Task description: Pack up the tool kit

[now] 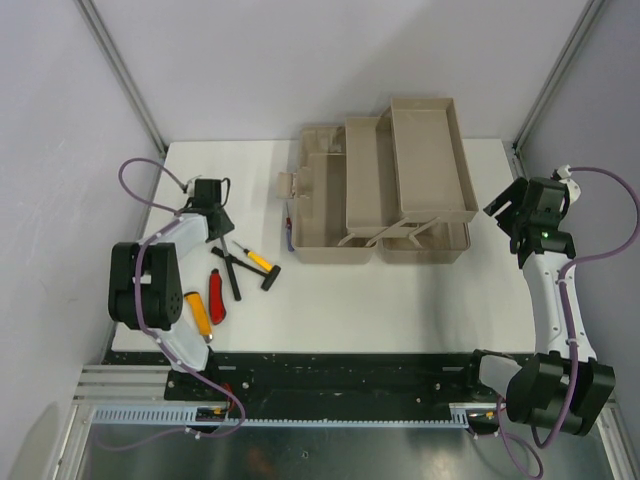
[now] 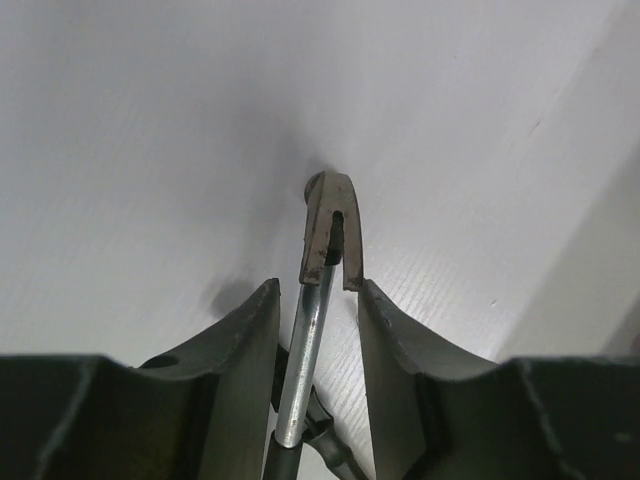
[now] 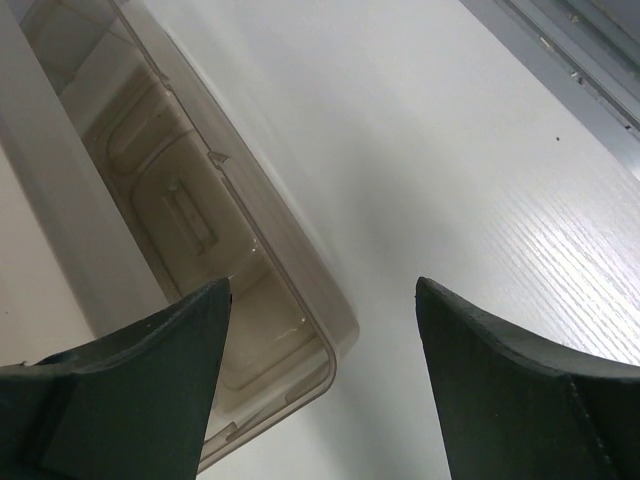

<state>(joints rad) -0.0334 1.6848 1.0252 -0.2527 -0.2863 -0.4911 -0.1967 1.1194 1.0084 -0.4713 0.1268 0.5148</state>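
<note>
Left wrist view: left gripper [image 2: 318,287] straddling the hammer [image 2: 333,230] at its shaft, not yet clamped.

Jaws stand narrow, with a sliver of gap showing on the right side of the chrome shaft. The claw head lies on the table [image 2: 150,150] just beyond the fingertips. Judged step: take the hammer from the loose tools at the near left, where the pliers [image 1: 228,268] and a red-handled tool [image 1: 216,295] also lie. Recommend closing squarely on the shaft close behind the head, where the weight likely sits, so it does not swing. Lift straight up before carrying right. At far centre the toolbox [image 1: 380,190] stands open, trays fanned out. Off its near right corner the right gripper [image 3: 322,290] is spread wide and empty.
</note>
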